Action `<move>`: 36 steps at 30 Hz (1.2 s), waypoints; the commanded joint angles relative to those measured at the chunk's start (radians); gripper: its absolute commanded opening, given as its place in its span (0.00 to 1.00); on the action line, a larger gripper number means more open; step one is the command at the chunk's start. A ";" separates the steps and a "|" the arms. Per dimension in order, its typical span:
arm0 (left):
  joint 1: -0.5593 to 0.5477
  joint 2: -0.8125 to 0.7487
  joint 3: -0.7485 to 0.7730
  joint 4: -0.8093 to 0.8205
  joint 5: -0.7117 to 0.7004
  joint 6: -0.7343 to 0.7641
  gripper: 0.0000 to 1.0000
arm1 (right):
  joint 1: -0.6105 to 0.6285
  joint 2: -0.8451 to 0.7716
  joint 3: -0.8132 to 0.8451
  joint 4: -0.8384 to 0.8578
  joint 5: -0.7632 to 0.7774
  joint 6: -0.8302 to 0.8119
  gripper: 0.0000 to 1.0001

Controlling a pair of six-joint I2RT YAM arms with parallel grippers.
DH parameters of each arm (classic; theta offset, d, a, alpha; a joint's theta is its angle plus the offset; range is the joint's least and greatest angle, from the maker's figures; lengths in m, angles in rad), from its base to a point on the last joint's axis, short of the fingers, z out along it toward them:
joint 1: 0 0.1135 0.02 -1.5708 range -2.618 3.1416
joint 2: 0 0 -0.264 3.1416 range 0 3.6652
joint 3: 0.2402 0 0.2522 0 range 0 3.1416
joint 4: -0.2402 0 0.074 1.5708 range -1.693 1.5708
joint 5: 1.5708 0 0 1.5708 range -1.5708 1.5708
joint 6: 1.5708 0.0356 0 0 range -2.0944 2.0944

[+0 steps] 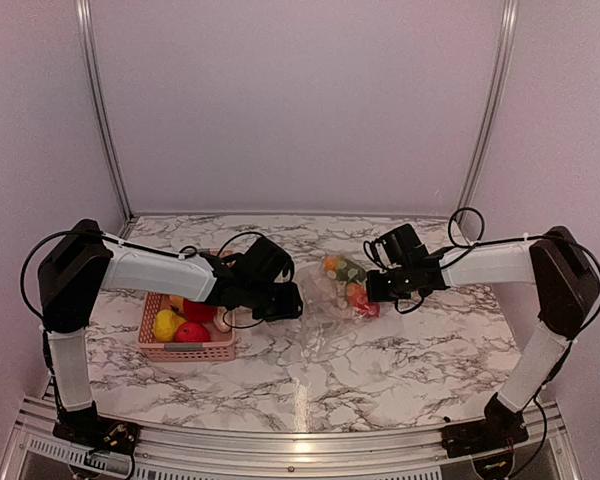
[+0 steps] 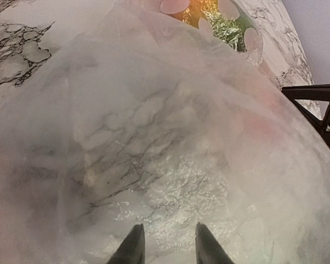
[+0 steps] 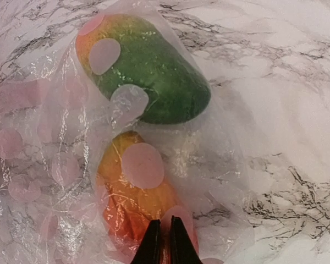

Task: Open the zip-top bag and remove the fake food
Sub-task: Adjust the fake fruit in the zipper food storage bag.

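The zip-top bag (image 1: 325,298) lies crumpled in the middle of the marble table, clear with pale pink dots. Fake food shows through it: a green and orange piece (image 3: 154,71) and an orange-red piece (image 3: 129,203). My right gripper (image 3: 164,236) is at the bag's right side, its fingers pinched on the plastic film over the orange-red piece. In the top view the right gripper (image 1: 372,290) touches the bag. My left gripper (image 1: 285,303) is at the bag's left edge. In the left wrist view the left gripper (image 2: 166,242) stands with fingers apart over crinkled plastic (image 2: 176,181), seen through hazy film.
A pink basket (image 1: 185,352) stands left of the bag, under the left arm. It holds a yellow fruit (image 1: 166,324) and a red one (image 1: 192,332). The right arm's dark frame (image 2: 319,104) shows at the right of the left wrist view.
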State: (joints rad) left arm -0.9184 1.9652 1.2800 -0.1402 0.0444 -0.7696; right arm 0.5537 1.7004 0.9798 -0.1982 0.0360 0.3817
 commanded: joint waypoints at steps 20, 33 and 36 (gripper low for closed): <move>-0.020 0.030 0.020 0.004 0.032 0.015 0.37 | 0.020 0.018 -0.035 -0.063 0.026 0.004 0.01; -0.019 0.027 0.021 0.000 0.031 0.017 0.38 | 0.020 -0.043 -0.012 -0.129 0.128 0.017 0.00; -0.019 0.030 0.023 0.005 0.036 0.018 0.38 | 0.020 -0.022 -0.010 -0.122 0.094 0.010 0.00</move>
State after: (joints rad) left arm -0.9329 1.9770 1.2800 -0.1387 0.0708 -0.7658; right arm 0.5629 1.6779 0.9577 -0.2649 0.1398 0.3939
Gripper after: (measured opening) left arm 0.374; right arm 0.003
